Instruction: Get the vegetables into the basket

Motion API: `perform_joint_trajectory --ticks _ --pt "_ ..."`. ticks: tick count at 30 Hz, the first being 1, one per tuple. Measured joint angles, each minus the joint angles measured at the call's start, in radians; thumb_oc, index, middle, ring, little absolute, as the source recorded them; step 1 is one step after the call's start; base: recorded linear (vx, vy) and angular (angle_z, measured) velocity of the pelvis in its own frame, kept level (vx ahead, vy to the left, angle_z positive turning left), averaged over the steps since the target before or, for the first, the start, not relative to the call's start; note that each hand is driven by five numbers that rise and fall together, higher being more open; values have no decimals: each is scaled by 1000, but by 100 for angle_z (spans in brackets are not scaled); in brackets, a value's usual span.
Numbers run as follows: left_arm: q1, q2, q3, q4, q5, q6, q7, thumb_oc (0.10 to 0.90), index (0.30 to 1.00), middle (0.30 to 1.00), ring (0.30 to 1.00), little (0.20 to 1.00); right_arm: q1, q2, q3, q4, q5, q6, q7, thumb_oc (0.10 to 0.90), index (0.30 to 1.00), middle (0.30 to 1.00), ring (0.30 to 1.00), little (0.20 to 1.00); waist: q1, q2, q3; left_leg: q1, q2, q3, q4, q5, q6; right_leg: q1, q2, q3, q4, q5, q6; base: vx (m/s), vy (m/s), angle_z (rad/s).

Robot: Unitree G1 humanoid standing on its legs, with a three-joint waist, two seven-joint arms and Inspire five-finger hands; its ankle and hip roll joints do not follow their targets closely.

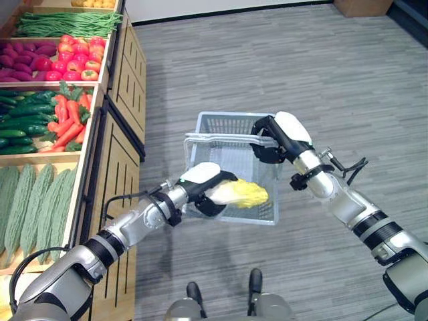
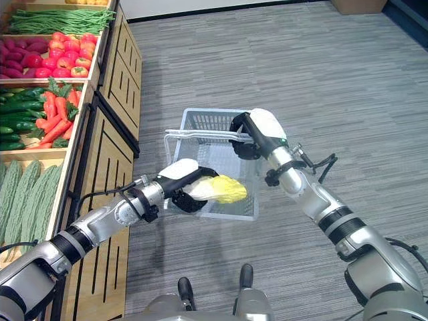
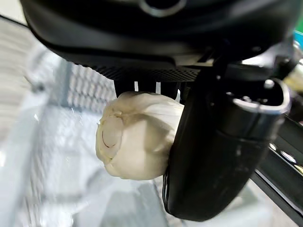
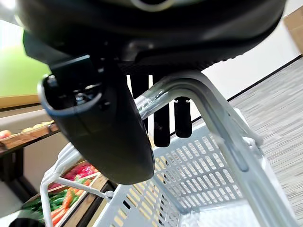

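On my left stands the wooden stall (image 1: pixel 114 167), its bins stacked away from me: pale yellow produce nearest, then bitter gourds, then cucumbers (image 1: pixel 20 120) beside carrots (image 1: pixel 67 120), then round red produce (image 1: pixel 80 57) next to purple roots (image 1: pixel 23 60), then green beans (image 1: pixel 63 23), and round yellow-orange produce at the far end.

My left hand (image 1: pixel 200 184) reaches out from beside the stall, over the near left corner of the basket (image 1: pixel 221 124). My fingers and thumb are curled round a cabbage (image 1: pixel 241 195), gripping its pale white stem end, while its yellow leafy tip points to the right, above the open basket. In my left wrist view the cut base of the cabbage (image 3: pixel 135 137) faces the camera, pressed against my thumb (image 3: pixel 218 156), with the basket's mesh below it. The cabbage hangs in my grip above the basket floor and rests on nothing.

The basket is grey, with a mesh wall, and hangs above the grey floor (image 1: pixel 267 60). Its handles (image 1: pixel 221 139) are raised across its top.

My right hand (image 1: pixel 277 137) is at the right end of the handles, fingers wrapped round them and holding the basket up. In my right wrist view the handle (image 4: pixel 208 118) passes under my fingers (image 4: pixel 161 127) and beside my thumb (image 4: pixel 109 137), with the basket's mesh beneath.
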Motion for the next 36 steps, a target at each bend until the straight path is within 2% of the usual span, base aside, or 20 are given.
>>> perform_joint_trajectory --ticks 7,8,9,10,13,17,23,24,27,29,30,31,32,33,34,36 --pt "8 -46 48 67 81 30 103 400 300 300 300 300 40 4 -2 -25 50 -12 48 400 300 300 300 300 1 0 0 7 0 -2 0 0 0 8 0 -3 0 0 0 0 0 0" --pt "14 -57 57 82 97 32 114 678 690 690 690 690 44 4 -3 -33 57 -12 49 400 300 300 300 300 1 0 0 7 0 -2 0 0 0 9 0 -3 0 0 0 0 0 0" --pt "20 -67 65 95 108 35 122 820 887 887 887 887 47 3 -3 -38 57 -12 51 400 300 300 300 300 0 0 0 8 0 -2 0 0 0 9 0 -3 0 0 0 0 0 0" --pt "32 -85 68 111 137 54 142 900 1000 1000 1000 1000 59 4 -3 -53 58 -12 55 400 300 300 300 300 1 -1 0 8 0 -2 0 0 0 9 0 -3 0 0 0 0 0 0" --pt "56 -116 87 141 175 65 158 900 1000 1000 1000 1000 76 4 -3 -76 58 -12 62 400 300 300 300 300 -1 -1 0 8 0 -2 0 0 0 10 0 -4 0 0 0 -11 0 0" --pt "69 -119 86 147 202 71 158 900 1000 1000 1000 1000 79 5 -4 -78 58 -12 66 400 300 300 300 300 0 -2 -1 8 0 -3 0 0 0 10 -1 -4 0 0 0 0 0 0" --pt "68 -86 81 0 197 57 128 900 1000 1000 1000 1000 81 10 -12 -32 56 -12 67 400 300 300 300 300 5 -2 -1 12 -1 -13 0 0 0 18 -2 -13 0 0 0 -2 -1 5" --pt "69 -73 81 -58 180 34 102 900 1000 1000 1000 1000 82 11 -14 -22 56 -11 66 400 300 300 300 300 7 -3 -1 14 -1 -14 0 0 0 22 -2 -13 0 0 0 0 0 0" --pt "70 -47 78 -167 101 27 40 900 1000 1000 1000 1000 88 24 -40 6 23 -11 48 400 300 300 300 300 8 -4 -2 15 -1 -18 0 1 1 24 -2 -15 0 0 0 -3 -2 1" --pt "75 -22 76 -255 0 25 -1 900 1000 1000 1000 1000 93 28 -57 27 2 -11 39 400 300 300 300 300 10 -4 -2 15 -1 -22 0 1 2 26 -3 -18 0 0 0 -8 -3 6" --pt "73 21 77 -403 -150 7 -47 900 1000 1000 1000 1000 96 30 -63 74 -24 -7 29 400 300 300 300 300 14 -4 -3 17 -3 -27 0 2 3 31 -5 -21 0 0 0 -13 0 7" --pt "72 27 75 -420 -173 9 -55 900 1000 1000 1000 1000 97 30 -63 79 -24 -7 29 400 300 300 300 300 14 -4 -3 17 -4 -27 0 2 3 31 -6 -21 0 0 0 -9 2 6" --pt "47 100 38 -535 -370 18 -127 900 1000 1000 1000 1000 98 43 -63 123 -33 -6 29 400 300 300 300 300 15 -5 -3 17 -5 -28 0 3 4 31 -7 -22 0 0 0 0 0 0" --pt "33 125 20 -574 -451 15 -159 900 1000 1000 1000 1000 100 47 -63 140 -37 -3 29 400 300 300 300 300 15 -4 -4 17 -6 -29 0 3 4 32 -8 -23 0 0 0 -10 -3 6" --pt "26 132 6 -620 -630 -2 -244 900 1000 1000 1000 1000 121 48 -63 172 -45 16 29 400 300 300 300 300 17 1 -8 18 -10 -32 0 3 4 34 -13 -26 0 0 0 -13 -4 5" --pt "31 126 1 -629 -765 11 -296 900 1000 1000 1000 1000 132 70 -64 222 -45 27 30 400 300 300 300 300 18 -1 -9 18 -11 -32 0 4 5 35 -13 -26 0 0 0 -3 -1 2"
